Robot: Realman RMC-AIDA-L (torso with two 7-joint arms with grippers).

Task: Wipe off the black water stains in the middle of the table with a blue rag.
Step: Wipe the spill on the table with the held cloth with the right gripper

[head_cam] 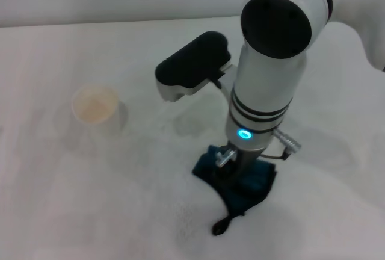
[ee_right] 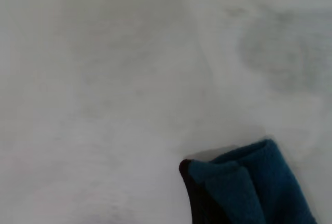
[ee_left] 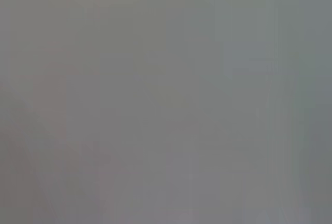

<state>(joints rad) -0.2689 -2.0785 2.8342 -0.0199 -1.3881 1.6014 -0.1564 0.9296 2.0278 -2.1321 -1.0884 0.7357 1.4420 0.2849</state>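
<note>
White paper cup (head_cam: 95, 106) stands at the left of the table (head_cam: 54, 200), well apart from the work. Right of centre, the right gripper (head_cam: 237, 167) points straight down onto the blue rag (head_cam: 240, 185), bunched beneath it, black loop trailing nearer; whether the fingers clamp it I cannot tell.

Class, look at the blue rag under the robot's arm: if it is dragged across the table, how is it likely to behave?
The blue rag looks soft and folded, so it will probably bunch or unfold rather than slide stiffly. Its black loop trails loose on the table, suggesting floppy, light cloth. The right gripper stands on it, which should help it drag along.
</note>
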